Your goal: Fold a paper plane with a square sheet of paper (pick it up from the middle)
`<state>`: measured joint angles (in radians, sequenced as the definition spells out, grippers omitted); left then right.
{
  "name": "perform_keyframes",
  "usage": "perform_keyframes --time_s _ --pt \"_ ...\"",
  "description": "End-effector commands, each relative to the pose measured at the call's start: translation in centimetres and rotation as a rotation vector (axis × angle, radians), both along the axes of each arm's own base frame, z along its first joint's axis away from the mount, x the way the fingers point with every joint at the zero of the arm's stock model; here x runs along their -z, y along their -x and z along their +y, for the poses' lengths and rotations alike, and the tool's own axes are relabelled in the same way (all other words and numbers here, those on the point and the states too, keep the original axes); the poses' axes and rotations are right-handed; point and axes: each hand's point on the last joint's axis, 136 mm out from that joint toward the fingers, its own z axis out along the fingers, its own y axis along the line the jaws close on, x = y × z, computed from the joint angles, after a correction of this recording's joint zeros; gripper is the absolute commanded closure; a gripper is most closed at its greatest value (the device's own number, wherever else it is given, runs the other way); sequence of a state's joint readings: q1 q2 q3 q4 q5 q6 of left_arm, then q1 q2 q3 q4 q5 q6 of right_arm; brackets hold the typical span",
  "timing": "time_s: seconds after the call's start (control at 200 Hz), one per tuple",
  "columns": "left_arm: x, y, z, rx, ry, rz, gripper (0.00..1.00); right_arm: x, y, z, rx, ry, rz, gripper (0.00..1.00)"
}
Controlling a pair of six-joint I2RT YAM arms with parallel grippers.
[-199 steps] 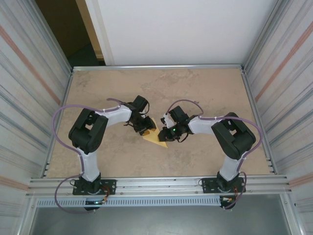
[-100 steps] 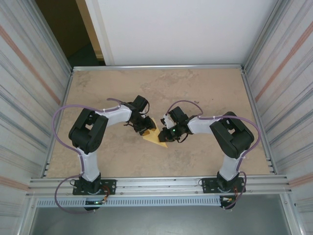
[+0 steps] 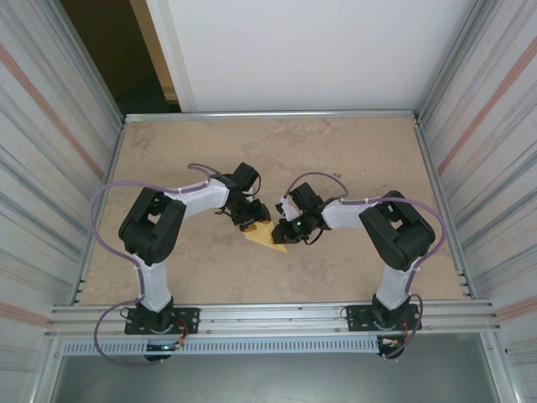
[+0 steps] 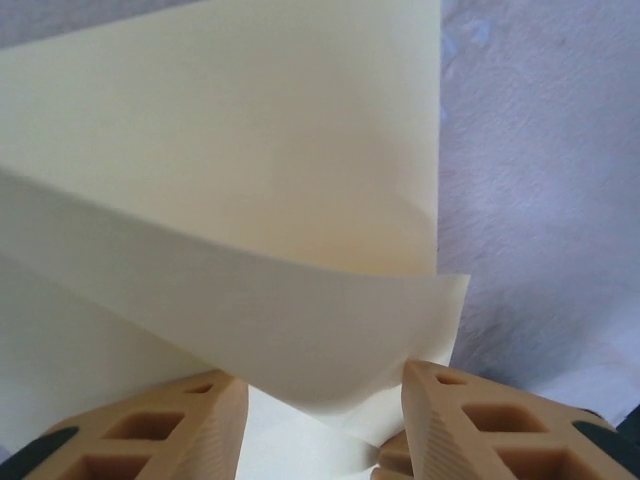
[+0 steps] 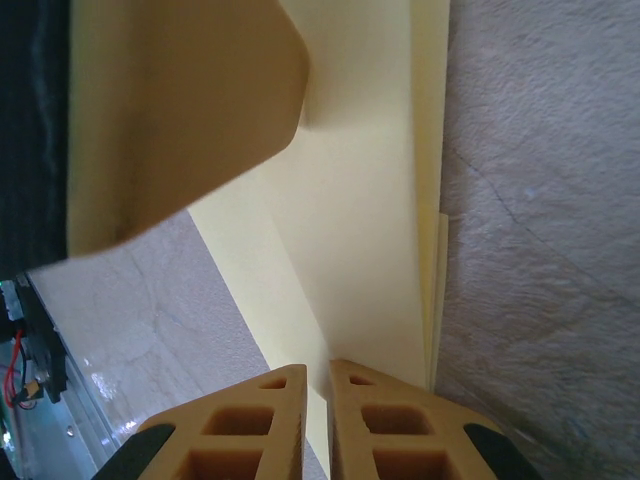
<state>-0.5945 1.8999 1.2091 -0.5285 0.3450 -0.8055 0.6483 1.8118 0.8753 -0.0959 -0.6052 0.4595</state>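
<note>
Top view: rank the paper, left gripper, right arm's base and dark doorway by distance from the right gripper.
1. paper, held in the right gripper.
2. left gripper, just to its left, across the paper.
3. right arm's base, near edge, right side.
4. dark doorway, far-left back corner.

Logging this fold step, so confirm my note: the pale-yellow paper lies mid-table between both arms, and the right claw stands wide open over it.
One detail is wrong. The right claw is not wide open: the right wrist view shows its fingers pinched almost together on the edge of the pale-yellow paper. The rest of the note stands as written.
</note>
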Motion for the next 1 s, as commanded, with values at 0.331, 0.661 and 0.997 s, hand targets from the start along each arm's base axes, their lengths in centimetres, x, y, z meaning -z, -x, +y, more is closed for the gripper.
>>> perform_keyframes --time_s 0.331,0.661,0.997 --pt "-8.4 -0.3 -0.5 0.011 0.283 -0.275 0.71 3.2 1.4 -2.9 0.031 0.166 0.079 0.91" --pt "-4.3 1.0 -3.3 0.059 0.419 -0.262 0.93 3.5 1.4 -2.9 0.046 0.158 0.098 0.94" --pt "-1.8 1.7 -3.8 0.088 0.432 -0.222 0.94 3.6 1.4 -2.9 0.053 0.159 0.105 0.95"
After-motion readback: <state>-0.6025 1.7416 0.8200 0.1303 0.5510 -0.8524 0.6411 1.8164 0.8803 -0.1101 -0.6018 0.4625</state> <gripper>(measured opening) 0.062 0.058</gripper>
